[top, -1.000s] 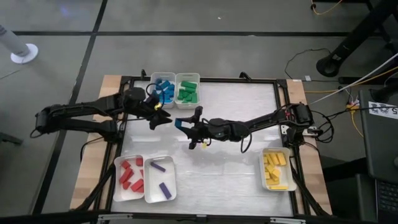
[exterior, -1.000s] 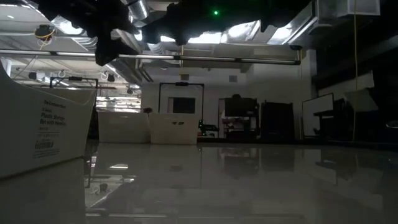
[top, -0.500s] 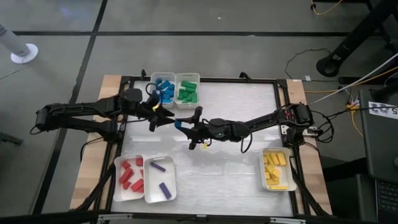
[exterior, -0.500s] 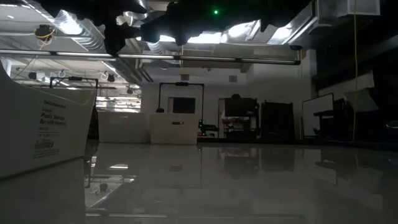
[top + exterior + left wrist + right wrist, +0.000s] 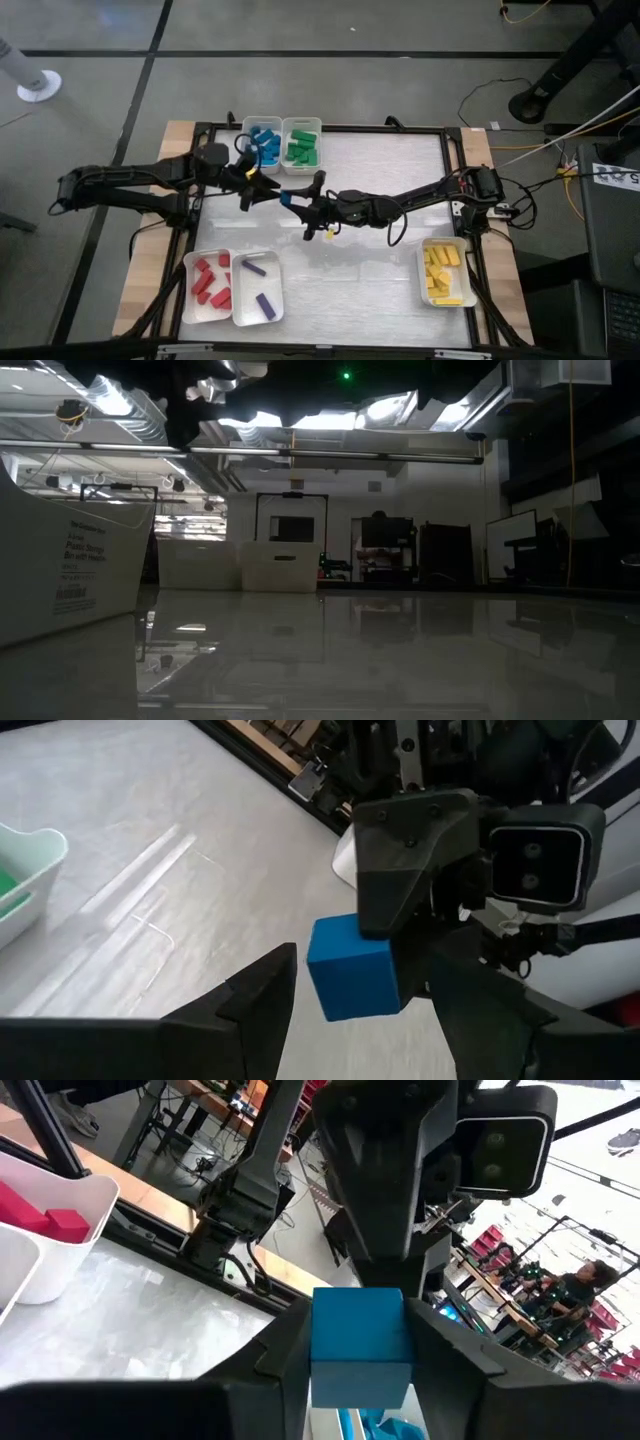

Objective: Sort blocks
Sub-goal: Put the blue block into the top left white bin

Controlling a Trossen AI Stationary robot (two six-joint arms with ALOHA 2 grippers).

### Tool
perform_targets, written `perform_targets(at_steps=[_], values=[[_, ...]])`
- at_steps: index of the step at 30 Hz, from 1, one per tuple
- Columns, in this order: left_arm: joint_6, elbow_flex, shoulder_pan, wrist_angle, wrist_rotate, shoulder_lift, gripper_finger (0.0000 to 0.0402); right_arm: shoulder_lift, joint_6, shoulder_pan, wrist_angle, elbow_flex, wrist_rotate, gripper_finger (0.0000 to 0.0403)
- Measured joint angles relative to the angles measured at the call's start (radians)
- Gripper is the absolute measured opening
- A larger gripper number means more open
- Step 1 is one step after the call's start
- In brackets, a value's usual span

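Table: white top (image 5: pixel 380 170) in a black frame, wood edges at L and R; grey floor w/ dark lines around. Low view shows glossy top, dim room behind, white box (image 5: pixel 65 575) at frame left.
Trays: blue tray (image 5: pixel 263 145) + green tray (image 5: pixel 301 143) at top centre-left; red tray (image 5: pixel 208 286) + purple tray (image 5: pixel 258 288) at lower left; yellow tray (image 5: pixel 442 272) at lower right. Sorted blocks in each.
Blue cube (image 5: pixel 352 967): mid-air over table, centre-left of high view, just below blue/green trays, between the two grippers.
Right gripper (image 5: pixel 297 203): fingers clamped on the blue cube (image 5: pixel 360 1335), one each side.
Left gripper (image 5: pixel 258 188): fingers half open; in left wrist view they flank the cube w/ gaps, not touching.
Right arm: comes in from right edge of table, stretched nearly flat toward frame centre.
Left arm: comes in from left edge, elbow bent, wrist pointing right, tip-to-tip w/ right gripper.
Room bg (right wrist view): a person (image 5: pixel 575 1285) far off, upper right.
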Motion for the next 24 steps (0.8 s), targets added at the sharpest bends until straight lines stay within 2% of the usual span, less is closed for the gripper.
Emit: perform_targets(at_steps=[10, 20, 24], values=[[0.0, 0.0, -0.054, 0.014, 0.001, 0.054, 0.0212, 0.0, 0.0, 0.0, 0.03, 0.0, -0.031, 0.0145], [0.002, 0.0, -0.068, 0.128, 0.0, 0.134, 0.0212, 0.0, -0.001, 0.0, 0.036, 0.0, -0.052, 0.0141], [0.002, 0.0, -0.068, 0.13, 0.001, 0.134, 0.019, 0.0, -0.001, 0.0, 0.036, 0.0, -0.051, 0.0143]])
